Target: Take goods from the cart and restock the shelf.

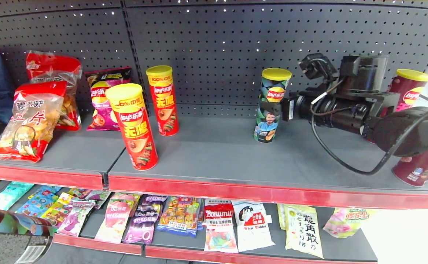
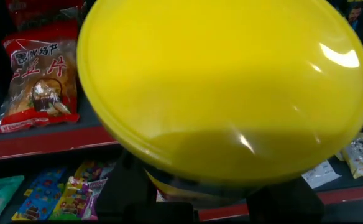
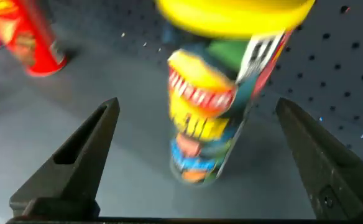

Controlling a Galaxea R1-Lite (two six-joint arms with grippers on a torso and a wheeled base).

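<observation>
Right end effector (image 3: 197,106) spread, facing one blue can (image 3: 203,134), one red can (image 1: 137,128)

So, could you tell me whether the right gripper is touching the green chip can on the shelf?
Apart. In the right wrist view the right gripper is open wide around the green chip can, with bare shelf showing on both sides.

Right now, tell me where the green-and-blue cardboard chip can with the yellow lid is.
The green-and-blue chip can stands upright on the grey upper shelf, right of centre in the head view, at the mouth of the open right gripper.
</observation>
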